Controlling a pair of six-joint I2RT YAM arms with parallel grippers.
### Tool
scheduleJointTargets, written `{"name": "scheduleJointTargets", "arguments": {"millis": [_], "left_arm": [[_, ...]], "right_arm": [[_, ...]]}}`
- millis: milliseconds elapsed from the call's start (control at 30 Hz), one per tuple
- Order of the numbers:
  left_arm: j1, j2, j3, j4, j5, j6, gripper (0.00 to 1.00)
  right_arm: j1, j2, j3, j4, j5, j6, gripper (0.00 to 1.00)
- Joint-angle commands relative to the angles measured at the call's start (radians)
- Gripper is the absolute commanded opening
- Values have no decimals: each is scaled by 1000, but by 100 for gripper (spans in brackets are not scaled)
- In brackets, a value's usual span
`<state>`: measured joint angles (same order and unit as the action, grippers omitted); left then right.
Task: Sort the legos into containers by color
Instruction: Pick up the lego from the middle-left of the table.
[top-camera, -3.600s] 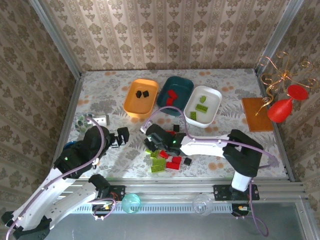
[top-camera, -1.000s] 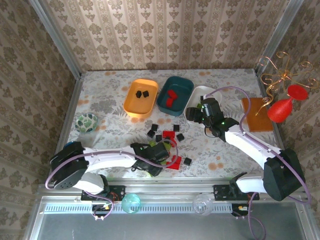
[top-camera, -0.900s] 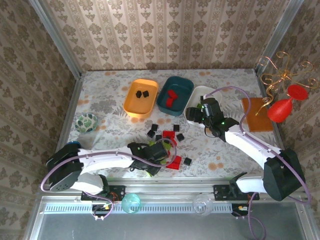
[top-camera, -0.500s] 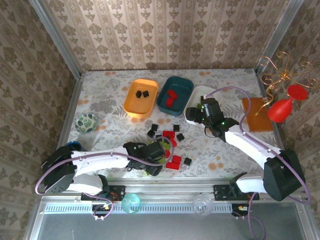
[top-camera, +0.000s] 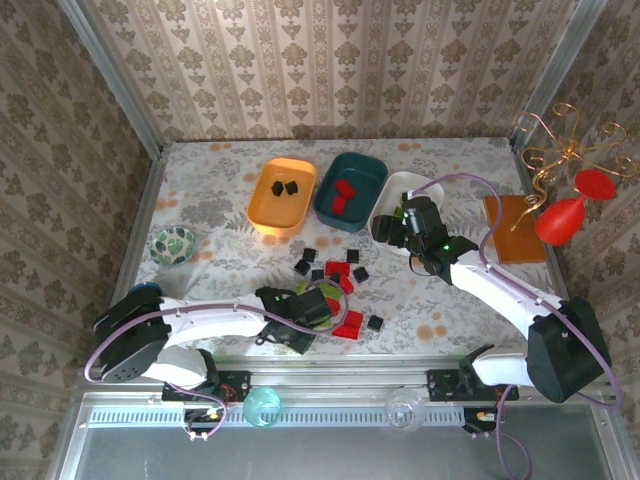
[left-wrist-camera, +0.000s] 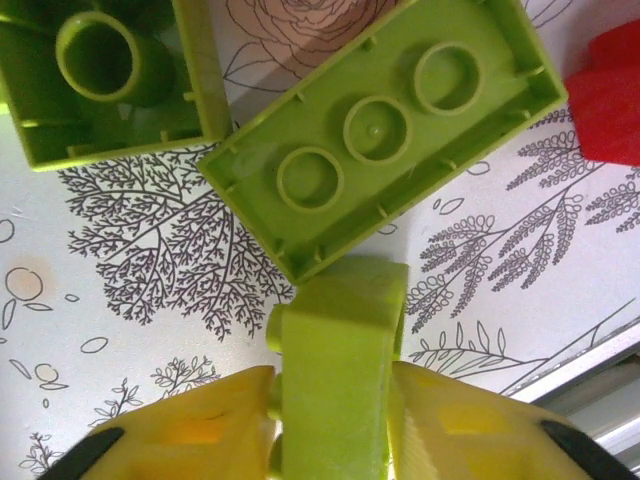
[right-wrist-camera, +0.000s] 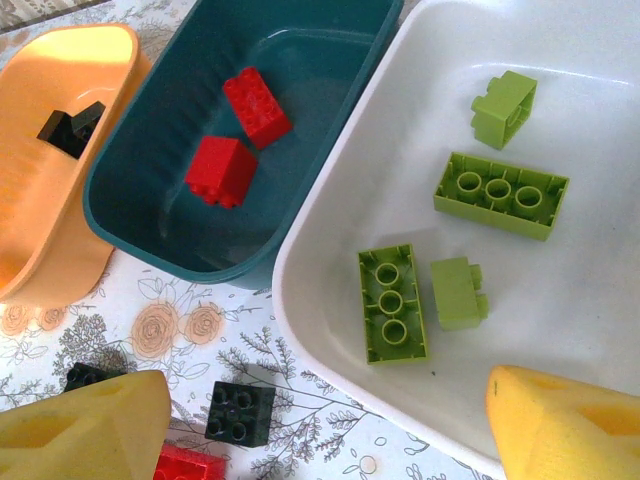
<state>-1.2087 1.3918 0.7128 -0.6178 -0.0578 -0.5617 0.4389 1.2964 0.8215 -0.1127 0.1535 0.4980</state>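
Four lime-green legos (right-wrist-camera: 500, 195) lie in the white tub (right-wrist-camera: 600, 80), two red legos (right-wrist-camera: 258, 105) in the dark teal tub (right-wrist-camera: 330, 30) and two black legos (right-wrist-camera: 70, 128) in the orange tub (right-wrist-camera: 30, 250). The three tubs stand side by side at the far middle of the bench (top-camera: 200, 190), orange on the left and white on the right.

Nearer, loose legos (top-camera: 337, 270) in black, red and green lie scattered between the two arms. At the near edge of that scatter the left tool (left-wrist-camera: 335, 425) is clamped on a lime-green brick (left-wrist-camera: 340, 330), its yellow fingers (left-wrist-camera: 190, 435) pressed to either side of the piece. Just beyond it lies a long green brick (left-wrist-camera: 385, 130), hollow side up; whether the two touch I cannot tell. Another green brick (left-wrist-camera: 110, 75) lies beside that, and a red brick (left-wrist-camera: 610, 95) to the right.

The right tool (right-wrist-camera: 325, 440) hangs over the near rim of the white tub, its fingers (right-wrist-camera: 570, 420) wide apart with nothing between them. Black bricks (right-wrist-camera: 240, 412) lie on the bench nearer and to the left of it.

A glass bowl (top-camera: 173, 245) sits at the left, well apart from the tubs. A red vase (top-camera: 565, 215) and a brown board (top-camera: 515, 228) are at the far right.
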Motion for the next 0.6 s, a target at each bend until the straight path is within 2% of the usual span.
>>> {"name": "scheduleJointTargets", "arguments": {"millis": [0, 167, 300, 433, 567], "left_arm": [[2, -40, -2, -45, -27, -10, 29], [6, -100, 31, -76, -46, -9, 18], [40, -145, 87, -76, -66, 19, 16], [137, -143, 168, 49, -49, 101, 16], [222, -21, 290, 232, -5, 179, 14]], "right_arm": [[3, -26, -15, 5, 28, 7, 84], [3, -37, -15, 0, 37, 11, 84], [3, -57, -21, -10, 51, 21, 84], [3, -84, -38, -37, 90, 58, 84], [4, -125, -57, -72, 141, 91, 83]]}}
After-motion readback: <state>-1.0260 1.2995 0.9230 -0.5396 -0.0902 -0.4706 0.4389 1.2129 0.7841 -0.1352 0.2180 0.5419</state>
